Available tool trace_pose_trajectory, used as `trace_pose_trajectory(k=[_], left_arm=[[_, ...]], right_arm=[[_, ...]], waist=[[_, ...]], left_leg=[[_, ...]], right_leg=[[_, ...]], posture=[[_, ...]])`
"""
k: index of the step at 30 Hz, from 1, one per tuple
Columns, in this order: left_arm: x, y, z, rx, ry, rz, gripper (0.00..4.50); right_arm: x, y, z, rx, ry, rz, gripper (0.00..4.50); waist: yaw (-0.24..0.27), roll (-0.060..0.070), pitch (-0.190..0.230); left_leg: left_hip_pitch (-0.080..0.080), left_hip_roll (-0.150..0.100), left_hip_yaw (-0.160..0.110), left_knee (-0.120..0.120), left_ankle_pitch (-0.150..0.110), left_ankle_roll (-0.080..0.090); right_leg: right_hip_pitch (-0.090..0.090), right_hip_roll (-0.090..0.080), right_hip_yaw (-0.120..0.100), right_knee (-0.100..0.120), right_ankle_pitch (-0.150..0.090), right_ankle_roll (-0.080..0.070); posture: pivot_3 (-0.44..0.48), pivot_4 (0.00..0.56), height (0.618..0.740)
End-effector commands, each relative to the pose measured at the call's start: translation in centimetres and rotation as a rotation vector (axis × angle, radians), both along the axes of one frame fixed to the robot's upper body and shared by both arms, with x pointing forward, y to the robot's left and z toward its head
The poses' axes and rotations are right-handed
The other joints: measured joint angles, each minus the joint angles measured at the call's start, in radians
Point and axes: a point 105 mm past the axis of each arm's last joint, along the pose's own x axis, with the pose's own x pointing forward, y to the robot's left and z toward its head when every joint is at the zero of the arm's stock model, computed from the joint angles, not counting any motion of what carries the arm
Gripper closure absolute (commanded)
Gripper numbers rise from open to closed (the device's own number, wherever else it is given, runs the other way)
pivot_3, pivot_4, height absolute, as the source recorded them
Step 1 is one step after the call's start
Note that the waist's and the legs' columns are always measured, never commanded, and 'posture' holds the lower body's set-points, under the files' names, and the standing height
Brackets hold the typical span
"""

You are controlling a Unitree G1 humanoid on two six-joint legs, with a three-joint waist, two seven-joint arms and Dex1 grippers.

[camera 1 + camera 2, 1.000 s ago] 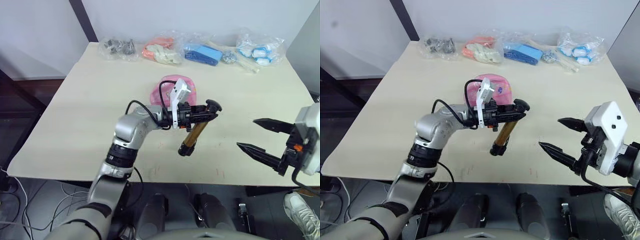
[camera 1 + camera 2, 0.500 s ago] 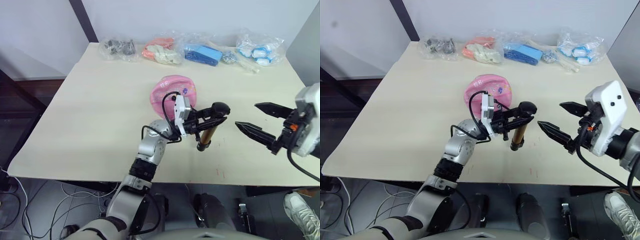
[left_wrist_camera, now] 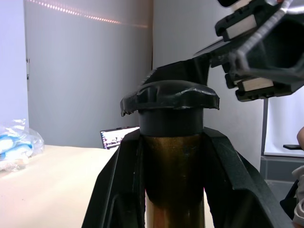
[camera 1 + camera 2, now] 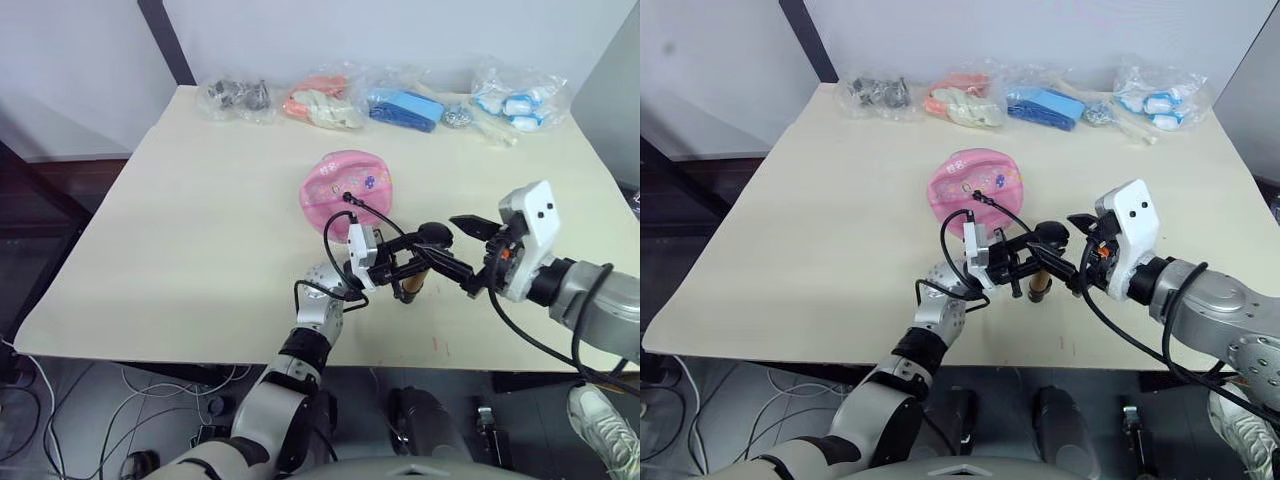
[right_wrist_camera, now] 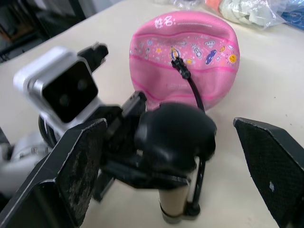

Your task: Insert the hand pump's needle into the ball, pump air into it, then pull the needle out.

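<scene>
Left eye view shows the pale counter (image 4: pixel 200 230) carrying everything, with a row of clear plastic bags (image 4: pixel 330 98) along its far edge. The ball (image 4: pixel 345 190), pink with small printed figures and visibly sagging, lies around the middle of the counter, far of both claws. The right arm comes in from the right side, and its right claw (image 5: pixel 187 156) stands spread wide, one black finger on each side of the pump's black knob (image 5: pixel 175 130), neither finger touching it in the right wrist view. The left arm rises from the near edge, and its left claw (image 4: pixel 405 268) is clamped around the hand pump (image 3: pixel 172 180), the two black fingers pressing the brass tube from both sides just below the knob, as the left wrist view makes plain. The pump stands roughly upright, knob at the top, its lower black cap close to or on the counter near of the ball. The thin black hose (image 5: pixel 192 92) runs from the pump up over the ball's near face. The needle fitting (image 5: pixel 178 64) sits at the ball's printed upper surface, at the hose's end; whether the pin itself is inside cannot be told.
</scene>
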Motion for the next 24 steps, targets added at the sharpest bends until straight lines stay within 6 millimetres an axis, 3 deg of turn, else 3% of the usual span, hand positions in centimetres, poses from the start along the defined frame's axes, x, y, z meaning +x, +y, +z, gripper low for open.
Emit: trace_pose_trajectory(k=[1, 12, 15, 18, 19, 23, 24], left_arm=[[-0.1, -0.2, 0.6, -0.012, -0.046, 0.005, 3.42], [0.2, -0.1, 0.3, 0.012, -0.044, 0.027, 3.42], [0.3, 0.0, 0.1, 0.025, -0.044, 0.031, 3.42], [0.3, 0.1, -0.2, 0.041, -0.046, 0.031, 3.42], [0.3, 0.1, -0.3, 0.045, -0.046, 0.031, 3.42], [0.5, 0.2, -0.6, 0.061, -0.033, 0.038, 3.42], [0.6, 0.2, -0.6, 0.065, -0.022, 0.037, 2.92]], right_arm=[[0.2, 0.3, 0.3, 0.009, -0.031, 0.005, 0.0], [0.8, 0.7, -0.5, 0.003, -0.024, 0.009, 0.0], [0.9, 0.7, -0.6, 0.001, -0.019, 0.008, 0.94], [0.9, 0.8, -0.6, 0.0, -0.017, 0.008, 2.4], [1.0, 0.8, -0.6, -0.001, -0.016, 0.008, 2.66], [1.0, 0.9, -0.7, -0.011, -0.016, 0.014, 2.66], [1.0, 0.9, -0.7, -0.012, -0.017, 0.015, 2.66]], waist=[[-0.001, 0.0, 0.0], [-0.006, 0.0, 0.0], [-0.006, 0.0, 0.0], [-0.006, 0.0, 0.0], [-0.006, 0.0, 0.0], [-0.006, 0.0, 0.0], [-0.006, 0.0, 0.0]], left_leg=[[0.0, 0.0, 0.0, 0.0, 0.0, 0.0], [0.0, 0.0, 0.0, 0.0, 0.0, 0.0], [0.0, 0.0, 0.0, 0.0, 0.0, 0.0], [0.0, 0.0, 0.0, 0.0, 0.0, 0.0], [0.0, 0.0, 0.0, 0.0, 0.0, 0.0], [0.0, 0.0, 0.0, 0.0, 0.0, 0.0], [0.0, 0.0, 0.0, 0.0, 0.0, 0.0]], right_leg=[[0.0, 0.0, 0.0, 0.0, 0.0, 0.0], [0.0, 0.0, 0.0, 0.0, 0.0, 0.0], [0.0, 0.0, 0.0, 0.0, 0.0, 0.0], [0.0, 0.0, 0.0, 0.0, 0.0, 0.0], [0.0, 0.0, 0.0, 0.0, 0.0, 0.0], [0.0, 0.0, 0.0, 0.0, 0.0, 0.0], [0.0, 0.0, 0.0, 0.0, 0.0, 0.0]], posture=[[0.0, 0.15, 0.74], [0.0, 0.15, 0.74], [0.0, 0.15, 0.74], [0.0, 0.15, 0.74], [0.0, 0.15, 0.74], [0.0, 0.15, 0.74], [0.0, 0.15, 0.74]])
